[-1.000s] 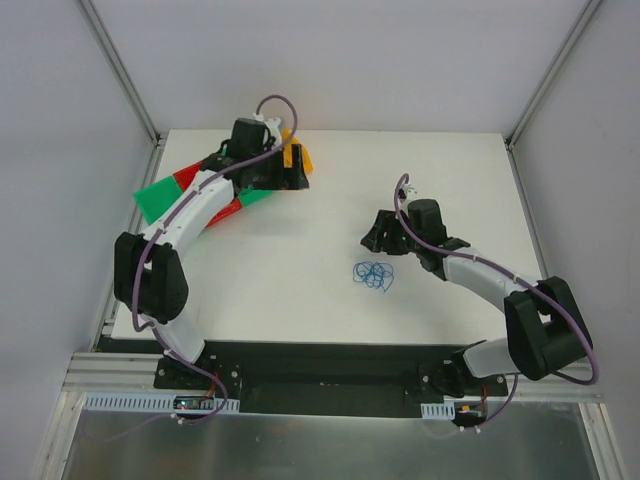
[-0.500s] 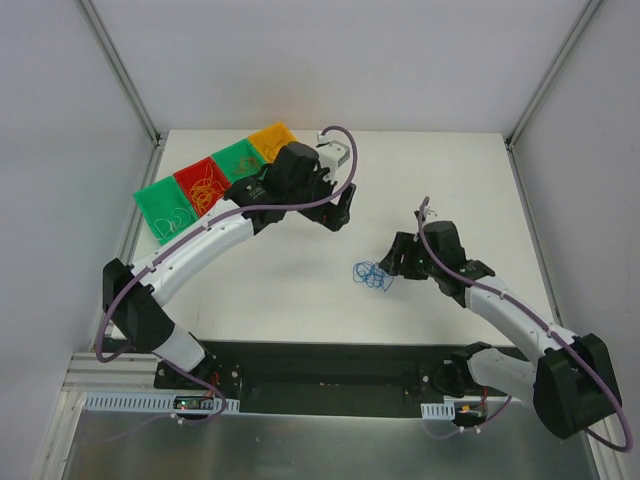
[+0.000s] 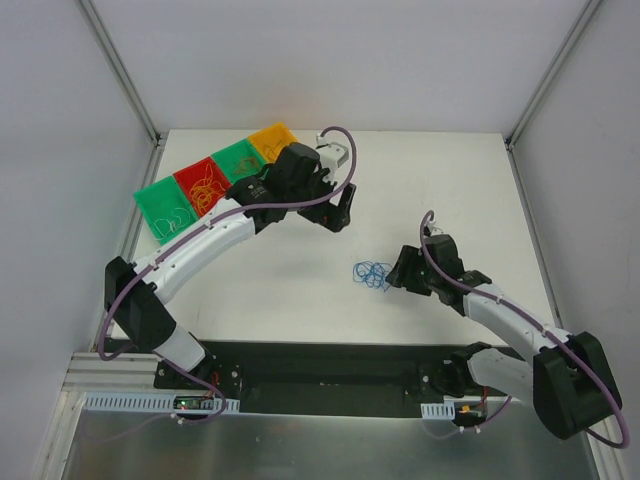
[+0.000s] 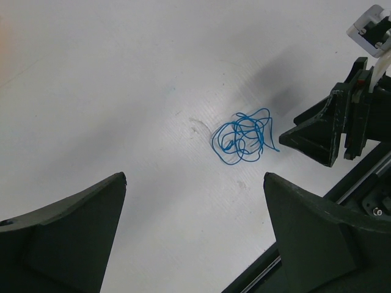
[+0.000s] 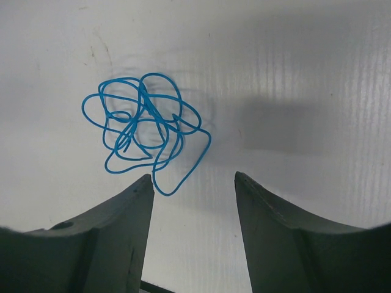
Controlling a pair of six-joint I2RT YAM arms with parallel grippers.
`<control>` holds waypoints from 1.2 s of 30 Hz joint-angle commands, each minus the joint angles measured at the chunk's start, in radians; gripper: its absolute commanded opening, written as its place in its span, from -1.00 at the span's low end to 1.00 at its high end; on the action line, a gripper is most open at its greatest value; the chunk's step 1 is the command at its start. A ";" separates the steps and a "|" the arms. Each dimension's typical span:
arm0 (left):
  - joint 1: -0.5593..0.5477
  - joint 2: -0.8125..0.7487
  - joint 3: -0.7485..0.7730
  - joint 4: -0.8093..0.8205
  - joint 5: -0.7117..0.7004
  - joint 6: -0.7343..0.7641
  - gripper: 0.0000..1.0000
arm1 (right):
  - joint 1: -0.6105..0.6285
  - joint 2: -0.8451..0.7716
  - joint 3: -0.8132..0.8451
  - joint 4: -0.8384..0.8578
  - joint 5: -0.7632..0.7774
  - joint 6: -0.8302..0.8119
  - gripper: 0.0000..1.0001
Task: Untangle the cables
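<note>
Cables [image 5: 143, 131]: blue clump flat on table [image 3: 300, 290], just ahead of right gripper [image 5: 192, 180], which is parted and empty. Left gripper [image 4: 194, 177] spread wide, holding nothing

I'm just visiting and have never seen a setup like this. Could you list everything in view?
Blue cables: one tangled clump, blue, on the table by the right gripper's fingertips.
Thin wires: several, orange and yellowish, in the red and green trays.
Trays: four (green, red, green, orange) in a row at the table's far left.
Table: one, white.
Arms: two, white and black, a purple cable along each.
Left gripper: black, open, beyond the clump.
Right gripper: black, open, beside the clump.
</note>
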 commanded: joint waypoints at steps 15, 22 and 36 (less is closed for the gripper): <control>-0.018 0.241 0.067 0.026 0.621 -0.229 0.49 | 0.006 0.143 0.017 0.235 0.082 -0.052 0.01; -0.040 0.321 0.061 0.039 0.657 -0.251 0.01 | -0.001 0.236 -0.031 0.478 -0.004 -0.104 -0.27; -0.043 0.381 0.069 0.031 0.635 -0.243 0.05 | 0.012 -0.026 -0.097 0.443 -0.156 0.026 -0.99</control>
